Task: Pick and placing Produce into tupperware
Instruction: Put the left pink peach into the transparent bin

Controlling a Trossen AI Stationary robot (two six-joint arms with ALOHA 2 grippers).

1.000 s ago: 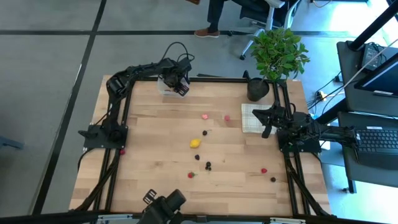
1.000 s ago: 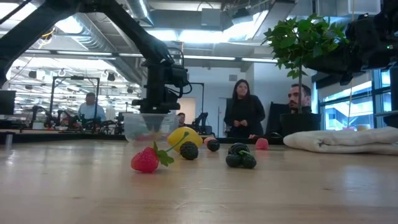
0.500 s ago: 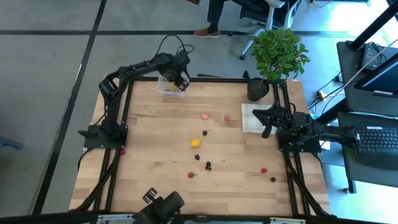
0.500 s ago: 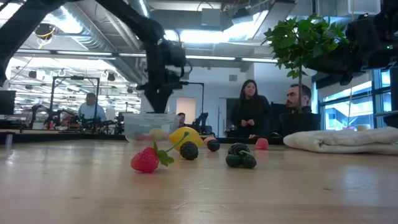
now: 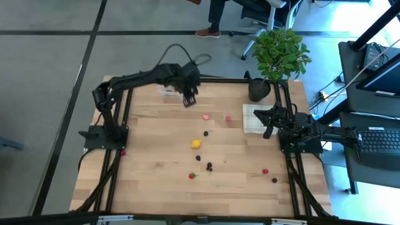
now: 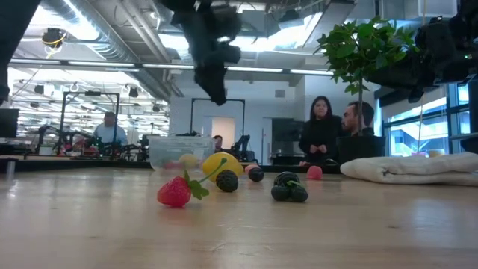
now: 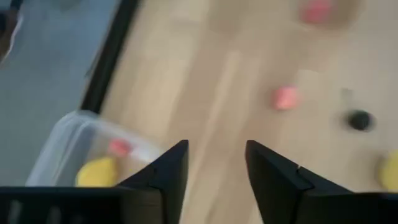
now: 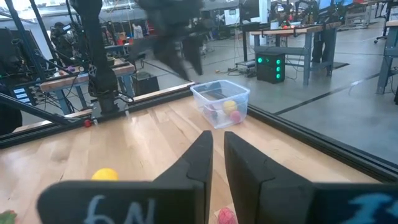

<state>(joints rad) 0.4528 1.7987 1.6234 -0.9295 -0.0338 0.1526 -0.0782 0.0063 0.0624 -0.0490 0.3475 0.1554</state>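
With its fingers apart and empty, the left end effector [image 5: 189, 100] hangs beside the tub [image 5: 169, 92] at the bench's [image 5: 150, 181] twelve o'clock edge, and should drop squarely over the nearest pink berry [image 5: 205, 116] before closing.

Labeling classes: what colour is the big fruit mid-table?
Yellow; the lemon shows best in the high view.
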